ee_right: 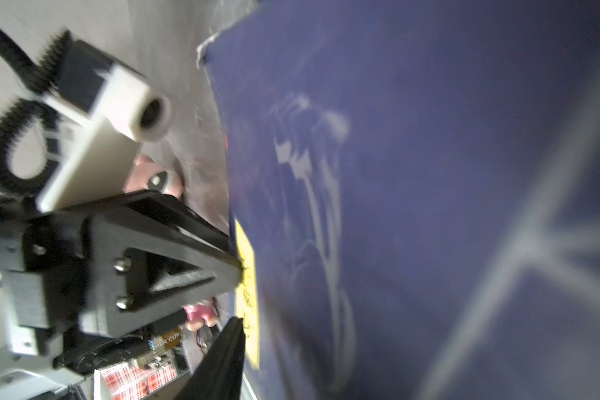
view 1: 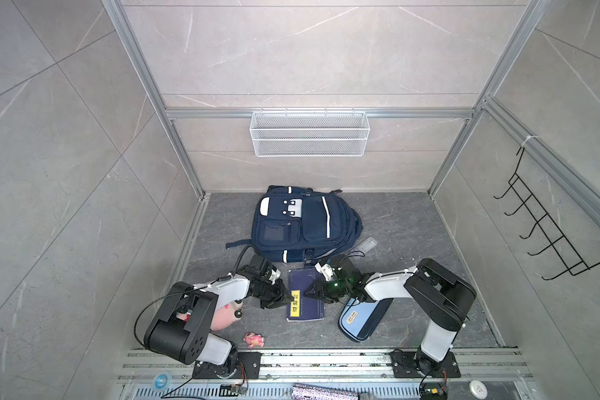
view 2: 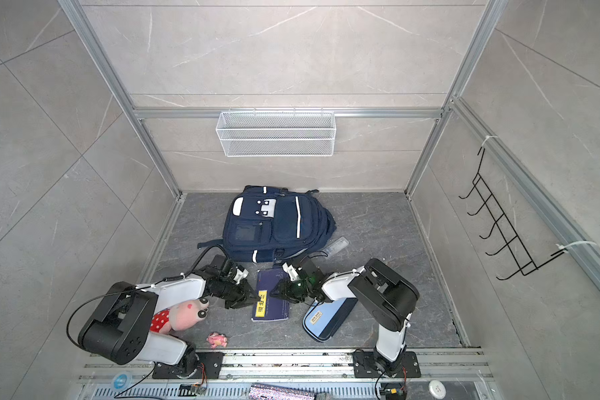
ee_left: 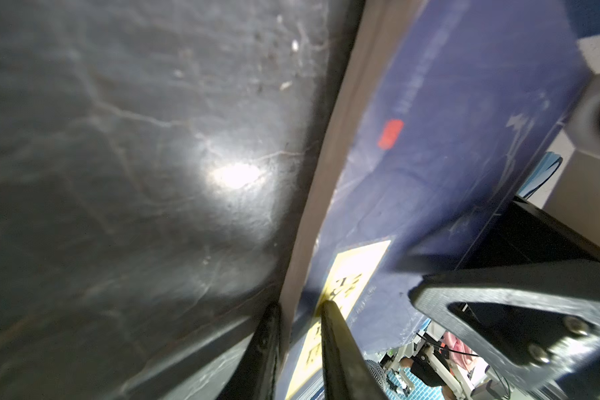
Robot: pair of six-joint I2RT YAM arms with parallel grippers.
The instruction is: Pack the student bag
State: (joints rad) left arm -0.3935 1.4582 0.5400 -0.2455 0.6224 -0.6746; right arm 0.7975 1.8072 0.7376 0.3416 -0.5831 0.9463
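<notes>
1. Grey marbled floor (view 1: pixel 413 225), shut in by pale tiled walls with metal framing.
2. One student bag (view 1: pixel 302 225) (view 2: pixel 274 225), navy with white stripes, lying flat at the middle of both top views against the back wall, front pockets up.
3. One navy book (view 1: pixel 309 310) with one yellow label (view 1: pixel 295 302), just below the bag.
4. Two grippers on that book:
   - left gripper (view 1: pixel 289 300) clamped on its left edge, one finger (ee_left: pixel 329 332) on the label, one beneath.
   - right gripper (view 1: pixel 307 294) reaching over from the right, one finger (ee_right: pixel 226 353) against the cover, its partner hidden. Cannot tell whether pinched or parted.
5. One light-blue and navy pencil case (view 1: pixel 361 320), lower right of the book, partly under the right arm.
6. One clear strip (view 1: pixel 367 246) just right of the bag.
7. Two pink toys, lower left: one plush (view 2: pixel 184 315) in a red dotted dress, one small figure (view 1: pixel 254 340).
8. One white wire basket (view 1: pixel 309 133) on the back wall, upper middle.
</notes>
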